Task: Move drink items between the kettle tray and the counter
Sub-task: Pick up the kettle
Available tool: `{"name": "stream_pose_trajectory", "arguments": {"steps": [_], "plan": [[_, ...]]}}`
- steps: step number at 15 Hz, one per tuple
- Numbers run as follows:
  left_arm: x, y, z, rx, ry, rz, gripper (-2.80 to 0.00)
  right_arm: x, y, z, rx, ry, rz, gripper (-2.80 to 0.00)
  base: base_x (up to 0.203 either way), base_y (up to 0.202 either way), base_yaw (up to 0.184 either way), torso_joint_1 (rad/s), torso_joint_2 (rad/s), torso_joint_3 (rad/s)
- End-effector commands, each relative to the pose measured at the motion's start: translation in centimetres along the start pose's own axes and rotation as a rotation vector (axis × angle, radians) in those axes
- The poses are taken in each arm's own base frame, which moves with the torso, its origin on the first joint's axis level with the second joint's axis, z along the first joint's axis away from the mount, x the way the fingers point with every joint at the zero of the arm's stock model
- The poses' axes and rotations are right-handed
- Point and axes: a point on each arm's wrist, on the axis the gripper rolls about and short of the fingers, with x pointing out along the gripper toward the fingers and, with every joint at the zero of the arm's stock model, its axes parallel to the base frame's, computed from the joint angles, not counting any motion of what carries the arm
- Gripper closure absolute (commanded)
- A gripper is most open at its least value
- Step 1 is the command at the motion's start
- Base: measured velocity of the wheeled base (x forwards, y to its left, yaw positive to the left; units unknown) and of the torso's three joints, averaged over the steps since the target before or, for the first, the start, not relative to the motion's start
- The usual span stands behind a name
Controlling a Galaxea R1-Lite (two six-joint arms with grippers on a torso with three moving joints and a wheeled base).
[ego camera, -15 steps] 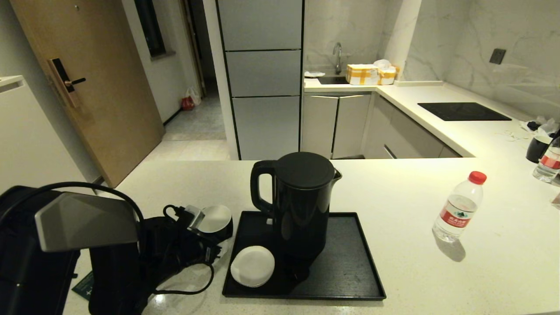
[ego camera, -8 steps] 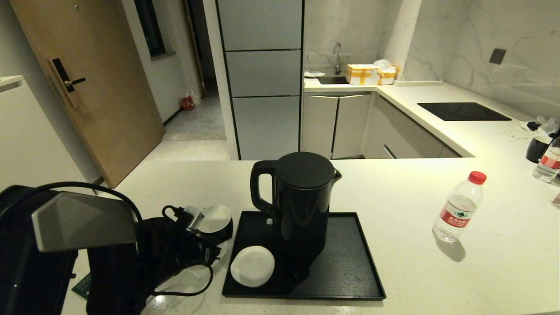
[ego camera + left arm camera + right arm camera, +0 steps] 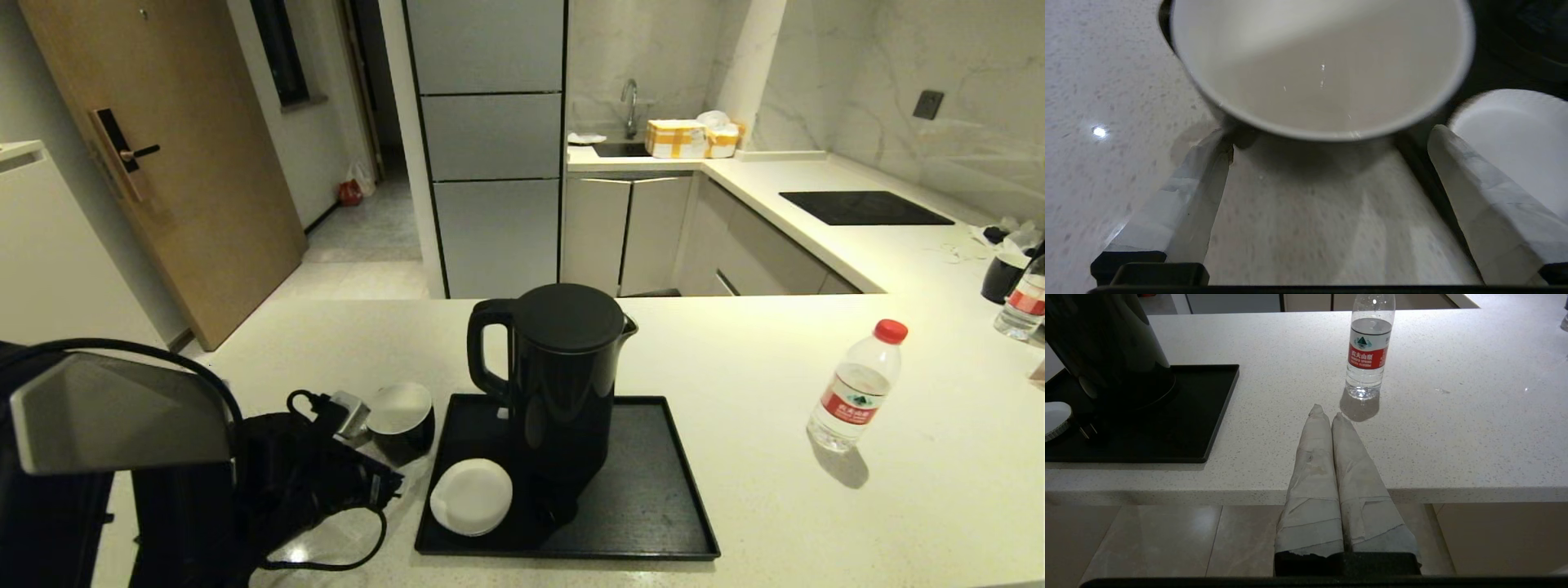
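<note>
The left gripper (image 3: 1327, 143) is open wide. Its two taped fingers (image 3: 1200, 192) stand apart, one on each side, with the small cup (image 3: 1323, 69) just in front of their tips. One tip sits very close to the cup's wall, but I cannot tell if it touches. Nothing is held. The cup is black outside and white inside, and it stands on the table (image 3: 735, 359) just beside the left edge of the tray (image 3: 653, 498). The left arm (image 3: 122, 457) reaches in low over the table from the robot's left side, pointing toward the cup (image 3: 400, 412).

The right gripper (image 3: 1327, 414) is closed, with its two taped fingers pressed together and holding nothing. It hangs by the near edge of the table, pointing toward the bottle (image 3: 1370, 347).

The kettle (image 3: 555, 384) stands upright on the tray, with its handle toward the robot's left. A white saucer (image 3: 471, 496) lies on the tray beside the kettle. The bottle (image 3: 857, 388) with the red cap stands on the table, well apart from the tray, on the robot's right.
</note>
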Motion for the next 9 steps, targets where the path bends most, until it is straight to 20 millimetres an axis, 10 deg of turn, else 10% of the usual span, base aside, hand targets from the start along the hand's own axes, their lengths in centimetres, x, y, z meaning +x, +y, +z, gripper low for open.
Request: {"name": "stream_pose_trajectory", "arguments": {"steps": [1,5,8,9], "plan": [[-1.5,-0.3,0.9,0.004,-0.025,0.002,-2.80,0.0,0.0,0.0,0.000,0.001,0.000,0.00,0.000,0.000,0.000,0.000,0.00,0.000],[-2.0,-0.4,1.0,-0.002,-0.021,0.002,-2.80,0.0,0.0,0.0,-0.001,0.001,0.000,0.00,0.000,0.000,0.000,0.000,0.00,0.000],[-6.1,-1.2,3.5,-0.005,-0.104,0.027,-2.80,0.0,0.0,0.0,0.000,0.001,0.000,0.00,0.000,0.000,0.000,0.000,0.00,0.000],[-7.7,-1.4,4.4,-0.016,-0.147,0.055,-0.37,0.0,0.0,0.0,-0.001,0.001,0.000,0.00,0.000,0.000,0.000,0.000,0.00,0.000]]}}
